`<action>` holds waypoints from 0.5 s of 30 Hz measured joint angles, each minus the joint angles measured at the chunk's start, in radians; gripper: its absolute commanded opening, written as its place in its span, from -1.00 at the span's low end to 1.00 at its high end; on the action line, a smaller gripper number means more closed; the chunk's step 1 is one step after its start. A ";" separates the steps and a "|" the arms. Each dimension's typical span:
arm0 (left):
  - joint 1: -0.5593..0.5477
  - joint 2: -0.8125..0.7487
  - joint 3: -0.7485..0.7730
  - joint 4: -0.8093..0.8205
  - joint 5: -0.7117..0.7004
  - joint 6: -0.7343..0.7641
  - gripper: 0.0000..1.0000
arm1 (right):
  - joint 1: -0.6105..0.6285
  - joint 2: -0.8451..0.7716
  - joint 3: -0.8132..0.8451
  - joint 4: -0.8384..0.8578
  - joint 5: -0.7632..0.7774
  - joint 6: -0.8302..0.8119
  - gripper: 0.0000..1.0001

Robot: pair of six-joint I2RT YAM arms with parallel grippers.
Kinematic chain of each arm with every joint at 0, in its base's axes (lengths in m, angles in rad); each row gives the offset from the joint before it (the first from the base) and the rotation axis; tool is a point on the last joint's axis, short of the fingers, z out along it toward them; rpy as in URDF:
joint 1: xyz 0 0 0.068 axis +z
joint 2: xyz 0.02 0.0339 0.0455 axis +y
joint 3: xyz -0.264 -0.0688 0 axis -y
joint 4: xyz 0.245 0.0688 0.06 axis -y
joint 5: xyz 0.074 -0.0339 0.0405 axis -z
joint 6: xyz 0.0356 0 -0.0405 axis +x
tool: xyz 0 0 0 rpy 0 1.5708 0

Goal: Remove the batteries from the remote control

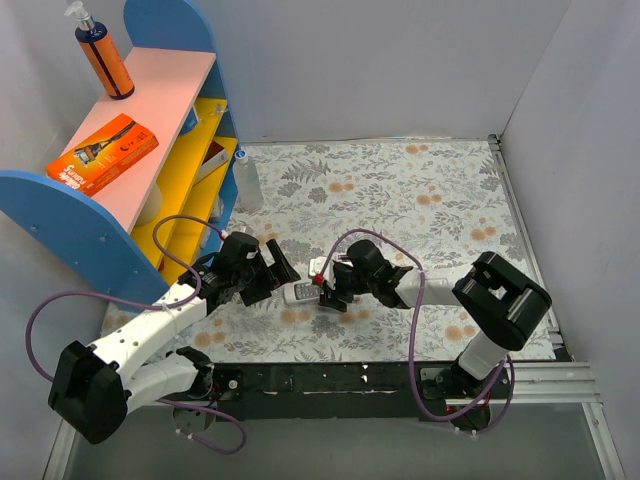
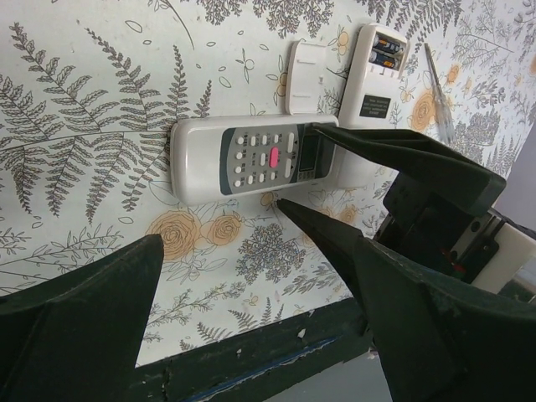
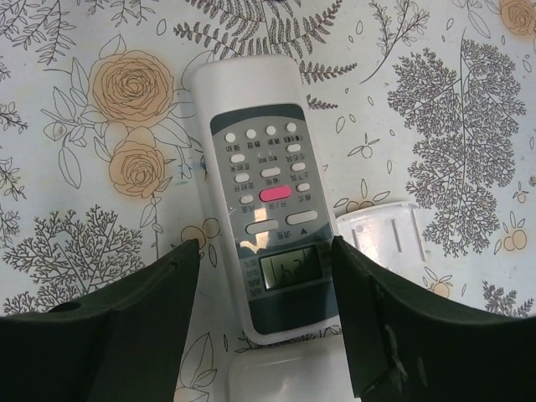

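Floral cloth covers the counter (image 1: 430, 200). Nearest the arm bases, the left gripper (image 2: 260, 251) hangs spread wide over bare cloth, holding nothing. Just beyond it lies a white remote (image 2: 251, 159), buttons up. The right gripper (image 3: 264, 251) straddles its display end, jaws apart, with a sliver of cloth showing on one side. Both wrist views catch a loose white cover (image 2: 306, 77) beside it. Only the left wrist view reaches farther, to the open compartment of a second remote (image 2: 375, 100) lying face down, the batteries (image 2: 385, 52) seated inside. From overhead those cells cannot be made out.
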 measured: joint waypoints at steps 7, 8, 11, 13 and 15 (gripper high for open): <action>0.002 0.000 0.000 0.000 0.000 -0.002 0.96 | 0.000 0.005 0.043 -0.064 0.013 -0.014 0.52; 0.003 0.001 0.000 0.000 0.000 -0.002 0.96 | 0.000 0.010 0.049 -0.071 0.010 -0.016 0.54; 0.005 0.003 0.000 0.000 0.001 -0.002 0.96 | 0.000 0.027 0.058 -0.084 0.002 -0.024 0.58; 0.005 0.003 0.000 0.000 0.001 -0.002 0.96 | -0.001 0.038 0.067 -0.091 -0.007 -0.028 0.59; 0.006 0.003 0.000 0.000 0.001 -0.001 0.96 | -0.002 0.049 0.082 -0.100 -0.019 -0.029 0.58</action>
